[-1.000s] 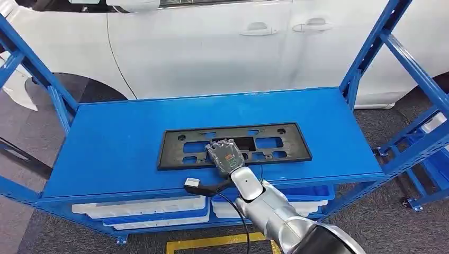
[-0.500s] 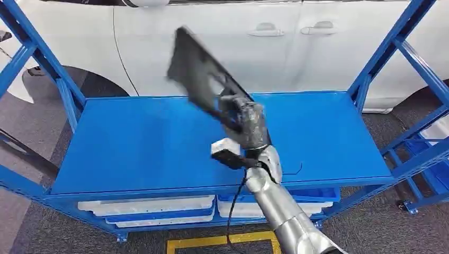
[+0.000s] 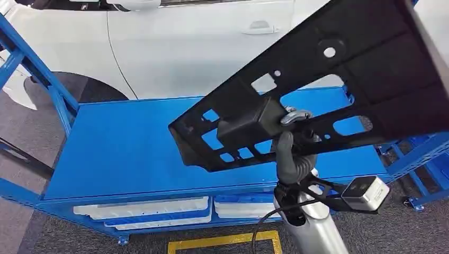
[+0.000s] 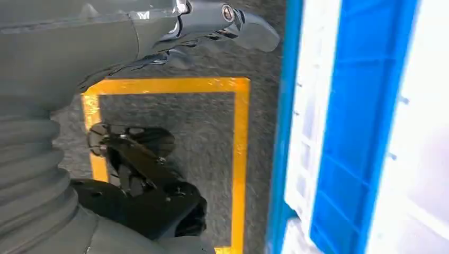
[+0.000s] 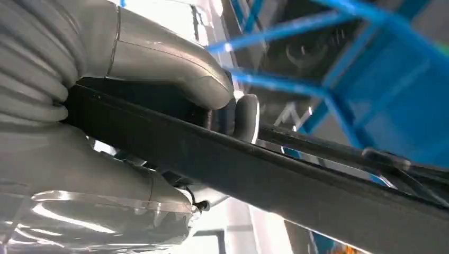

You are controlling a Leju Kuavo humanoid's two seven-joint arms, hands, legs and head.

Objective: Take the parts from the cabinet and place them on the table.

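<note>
Now black perforated panel (image 3: 339,79) tilted, gripped by right hand (image 3: 294,140).

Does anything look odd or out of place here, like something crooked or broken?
Nothing looks broken. The long black plastic panel sits steeply tilted in the air above the blue shelf, because the right robot hand grips it near the middle. No cracks show.

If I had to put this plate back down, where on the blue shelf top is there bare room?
The blue shelf top lies bare from the left uprights across to its middle. The black plate, held tilted by the right hand, hides the right portion, so that side cannot be judged.
</note>
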